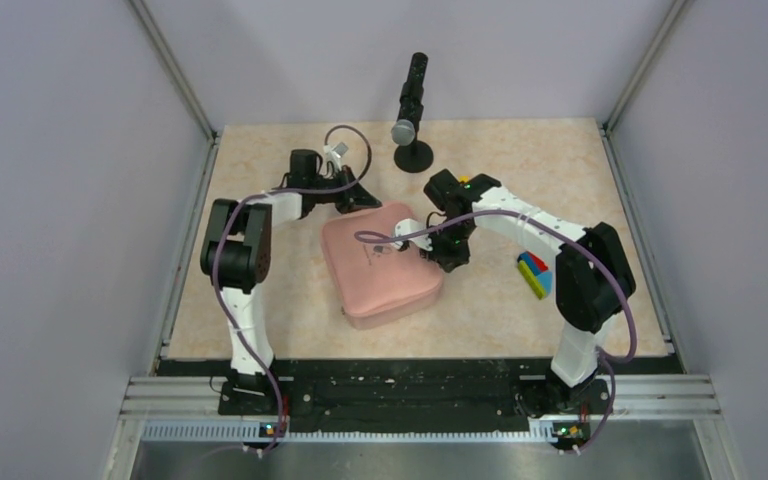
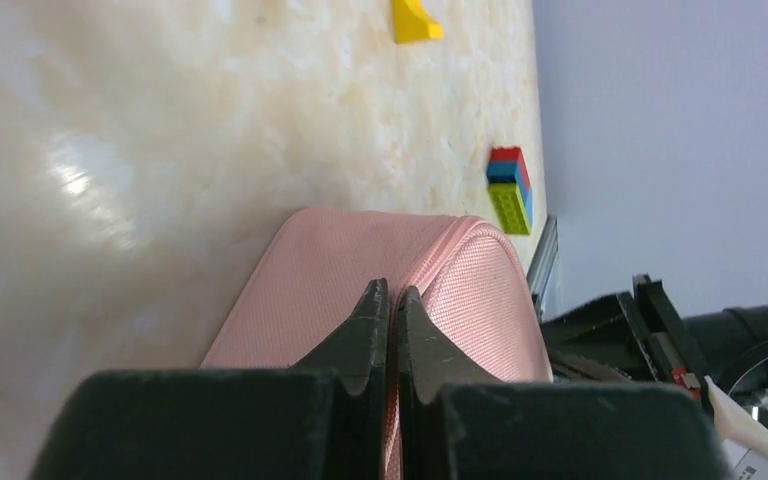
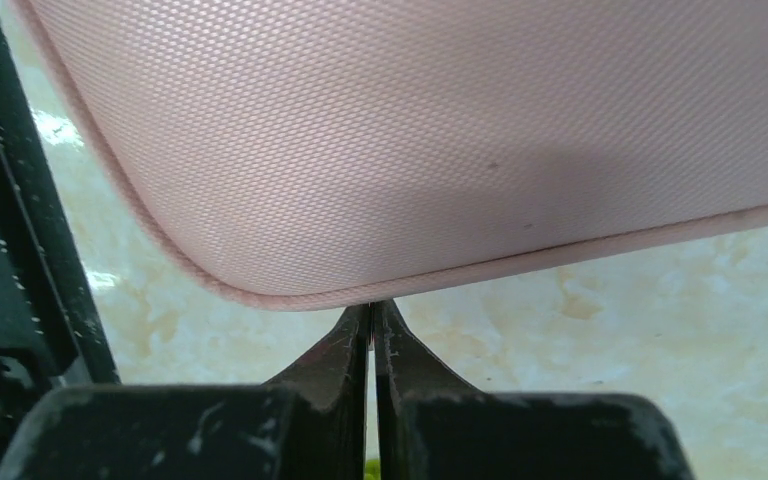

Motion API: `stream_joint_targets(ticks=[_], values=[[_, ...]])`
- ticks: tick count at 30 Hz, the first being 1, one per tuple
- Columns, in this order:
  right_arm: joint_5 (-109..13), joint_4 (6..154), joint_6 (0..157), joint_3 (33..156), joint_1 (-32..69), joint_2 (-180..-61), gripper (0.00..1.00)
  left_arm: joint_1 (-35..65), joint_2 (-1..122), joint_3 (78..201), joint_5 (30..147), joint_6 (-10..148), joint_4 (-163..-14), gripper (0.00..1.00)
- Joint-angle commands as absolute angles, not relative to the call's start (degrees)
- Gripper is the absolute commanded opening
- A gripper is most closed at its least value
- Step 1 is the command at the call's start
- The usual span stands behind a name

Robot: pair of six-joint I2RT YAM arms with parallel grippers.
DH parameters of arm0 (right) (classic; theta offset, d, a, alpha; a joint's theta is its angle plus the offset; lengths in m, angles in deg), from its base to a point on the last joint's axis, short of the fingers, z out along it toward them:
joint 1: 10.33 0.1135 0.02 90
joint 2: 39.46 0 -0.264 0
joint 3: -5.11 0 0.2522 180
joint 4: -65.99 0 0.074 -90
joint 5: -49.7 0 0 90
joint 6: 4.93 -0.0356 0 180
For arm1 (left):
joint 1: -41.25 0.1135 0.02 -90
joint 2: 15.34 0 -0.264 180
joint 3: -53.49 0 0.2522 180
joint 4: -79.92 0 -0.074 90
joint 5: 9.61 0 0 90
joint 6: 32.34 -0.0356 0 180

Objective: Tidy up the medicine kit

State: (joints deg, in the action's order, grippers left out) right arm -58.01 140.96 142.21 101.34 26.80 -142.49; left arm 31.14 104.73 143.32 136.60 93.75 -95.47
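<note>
Okay, no readable text: one small dark logo (image 1: pixel 374 251) on the lid, too small to read. One pink medicine kit (image 1: pixel 385 275), lid down, flat mid-counter (image 1: pixel 530 170). Left jaws shut at the kit's far edge, tips on its zip seam; anything pinched, cannot tell. Right jaws shut, tips touching the kit's right edge piping. One multicoloured brick block (image 1: pixel 533 275) right of the kit, one yellow piece (image 2: pixel 415 20) apart from the kit, one black stand (image 1: pixel 412 115) behind the kit.
</note>
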Motion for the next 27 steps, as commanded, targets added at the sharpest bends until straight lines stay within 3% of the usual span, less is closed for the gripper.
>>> stream_joint_targets(ticks=[1,7,17,23,27], values=[[-64.82,148.99,135.39,101.98,27.60,-141.07,0.00,35.49,97.90,140.00,120.98,98.40,-101.27,0.00],[-65.55,148.99,134.65,102.84,27.56,-141.38,0.00,40.17,93.00,137.27,110.84,99.77,-98.62,0.00],[-67.53,147.03,132.19,105.11,27.47,-143.17,0.00,43.63,89.14,135.45,103.91,98.34,-92.79,0.00],[-65.68,141.47,123.13,106.22,26.99,-144.17,0.00,43.93,85.19,131.86,103.30,102.29,-90.26,0.00],[-62.48,139.33,125.06,108.39,26.18,-144.59,0.00,43.89,77.98,126.66,109.07,99.23,-90.12,0.43]])
